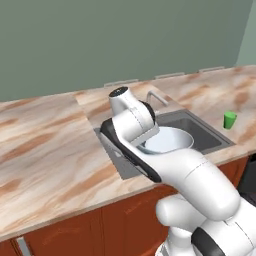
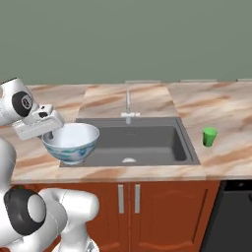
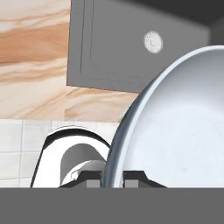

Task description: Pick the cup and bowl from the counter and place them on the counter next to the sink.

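The fingers [image 3: 112, 177] are pinched nearly closed on the rim of the pale blue bowl [image 2: 71, 141], one inside and one outside the wall. The bowl hangs upright at the sink's [image 2: 147, 142] 9 o'clock edge, over the seam between basin and bench [image 2: 118, 101]. The small green cup [image 2: 209, 137] stands upright on the bench at the sink's 3 o'clock side, just beside the basin.
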Motion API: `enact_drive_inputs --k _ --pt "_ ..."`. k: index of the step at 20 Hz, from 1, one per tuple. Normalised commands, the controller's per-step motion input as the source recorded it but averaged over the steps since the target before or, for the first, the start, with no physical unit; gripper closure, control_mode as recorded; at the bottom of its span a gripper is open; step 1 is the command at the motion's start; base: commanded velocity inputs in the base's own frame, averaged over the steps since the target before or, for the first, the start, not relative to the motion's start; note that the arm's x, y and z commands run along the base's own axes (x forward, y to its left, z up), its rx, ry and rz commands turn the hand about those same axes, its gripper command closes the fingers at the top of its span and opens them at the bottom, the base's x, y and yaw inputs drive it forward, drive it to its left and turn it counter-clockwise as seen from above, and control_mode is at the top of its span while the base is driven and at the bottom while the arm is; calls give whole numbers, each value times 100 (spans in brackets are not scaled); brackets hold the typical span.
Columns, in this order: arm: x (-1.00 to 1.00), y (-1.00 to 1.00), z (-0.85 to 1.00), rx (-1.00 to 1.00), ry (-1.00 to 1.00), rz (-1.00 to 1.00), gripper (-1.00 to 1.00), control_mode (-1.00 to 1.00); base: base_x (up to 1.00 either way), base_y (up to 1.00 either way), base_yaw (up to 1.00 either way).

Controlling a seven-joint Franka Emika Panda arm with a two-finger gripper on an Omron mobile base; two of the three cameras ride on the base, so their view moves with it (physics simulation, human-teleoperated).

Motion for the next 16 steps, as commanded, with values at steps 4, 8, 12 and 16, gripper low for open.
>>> enact_drive_inputs --k 4,8,12,16 --pt "0 0 0 0 0 0 100 100 94 53 8" --pt "0 0 0 0 0 0 100 100 0 6 0" --pt "0 0 0 0 0 0 100 100 0 0 0" --pt "0 0 0 0 0 0 100 100 0 0 0"
